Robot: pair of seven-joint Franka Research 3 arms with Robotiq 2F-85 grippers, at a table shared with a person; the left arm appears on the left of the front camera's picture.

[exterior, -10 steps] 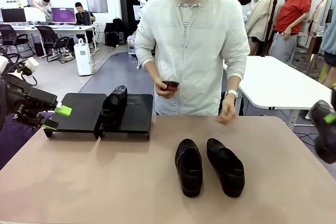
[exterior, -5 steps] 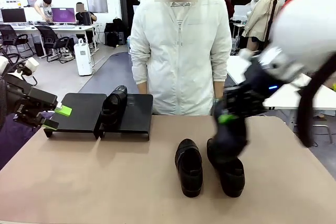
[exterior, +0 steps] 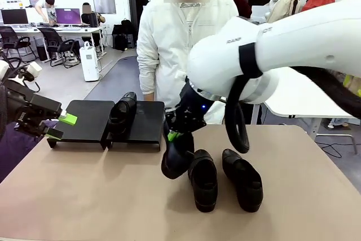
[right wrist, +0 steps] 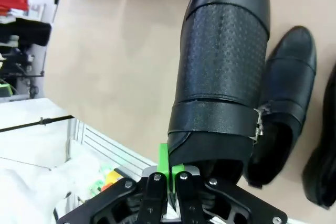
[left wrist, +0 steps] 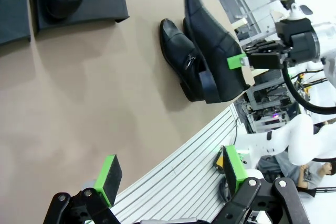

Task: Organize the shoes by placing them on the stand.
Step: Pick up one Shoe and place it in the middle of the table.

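1. Held shoe (right wrist: 226, 61): pinching it by the side rim of the opening in the right end effector (right wrist: 169, 167), green pads pressed almost together on the thin leather, letting it hang toe-down below the wrist, low over the table (exterior: 84, 196).
2. Leaving the nearer loose shoe (exterior: 203, 180) lying just beside the hanging toe, and the farther loose shoe (exterior: 242, 180) beyond it, both on the side away from the stand (exterior: 84, 118).
3. Keeping the fourth shoe (exterior: 123, 114) parked on the stand, ahead of the right end effector on its toe side, with bare platform showing either side of it.
4. Holding the left end effector (left wrist: 170, 174) spread wide and empty, close by the stand's outer end.
5. Risking a slip: gripping only a narrow rim with the whole weight dangling below, so probably inviting a swing or a twist out of the pads on any quick move.
6. Risking a knock: hanging so near the nearer loose shoe that a sideways sweep could be shoving it along the table.
7. Risking a bad landing: catching the low toe on the stand's front edge or on the fourth shoe, or tipping over when setting down toe-first.
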